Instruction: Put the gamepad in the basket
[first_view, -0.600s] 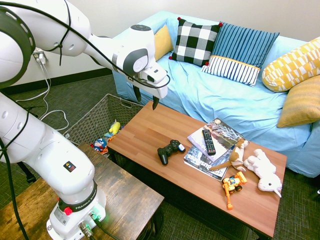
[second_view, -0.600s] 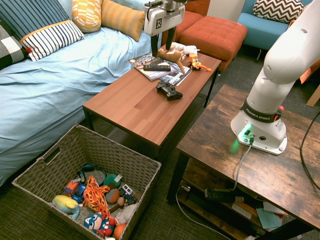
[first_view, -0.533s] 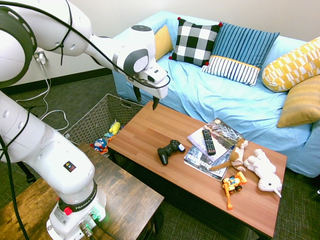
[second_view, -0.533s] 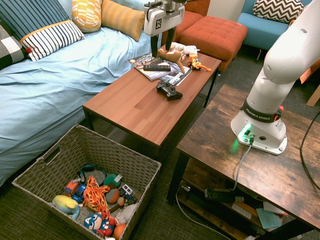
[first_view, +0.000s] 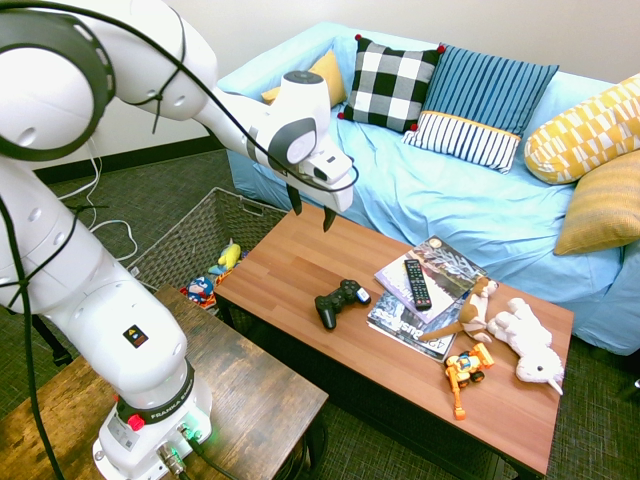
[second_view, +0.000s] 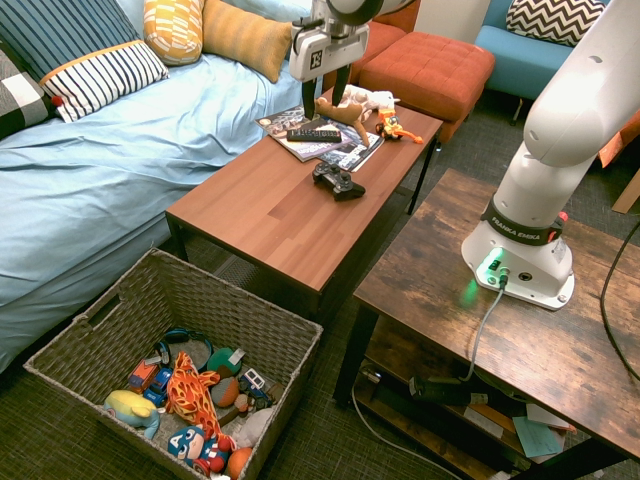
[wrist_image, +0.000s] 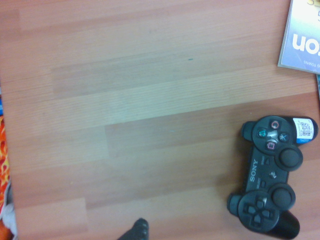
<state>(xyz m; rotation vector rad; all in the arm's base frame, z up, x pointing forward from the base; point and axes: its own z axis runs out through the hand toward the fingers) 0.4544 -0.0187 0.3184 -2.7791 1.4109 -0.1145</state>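
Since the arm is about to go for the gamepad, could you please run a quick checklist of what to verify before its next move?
1. Claw open and empty: ok, fingers apart, nothing between them.
2. Gamepad free to pick: ok, it lies alone on the table, apart from the magazines.
3. Claw directly over the gamepad: not ok, in the wrist view the gamepad sits off to one side.
4. Remote out of the way: ok, it rests on the magazines.
5. Basket ready: ok, open-topped on the floor at the table's end, with toys covering part of its bottom.
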